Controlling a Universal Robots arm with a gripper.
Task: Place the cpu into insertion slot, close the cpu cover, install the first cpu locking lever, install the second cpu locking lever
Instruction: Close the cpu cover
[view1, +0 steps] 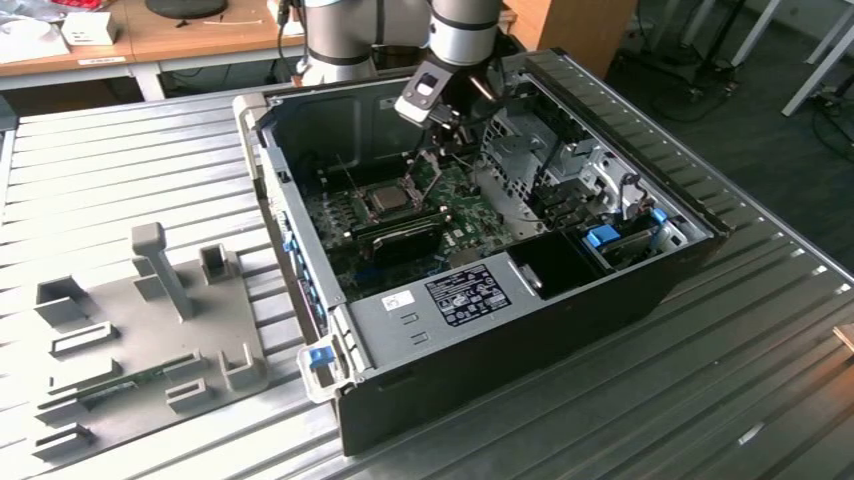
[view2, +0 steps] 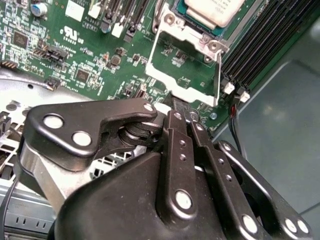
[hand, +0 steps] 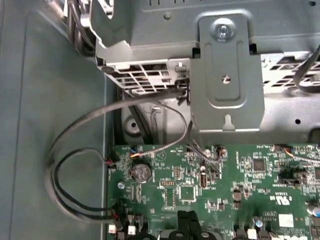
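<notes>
— How is the closing best done?

— The cpu (view2: 212, 9) is seen seated in the insertion slot (view1: 392, 203), and the cpu cover (view2: 192, 35) is stood open beside it. The cover should be pressed at its free edge and swung down evenly, so that the chip is not scraped.

— And the arm?

— It is reached down into the computer case (view1: 507, 390), gripper pointing almost straight down. The gripper (view2: 184, 114) is clenched on nothing, its tips just beside the cover's free edge; contact cannot quite be made out.
</notes>
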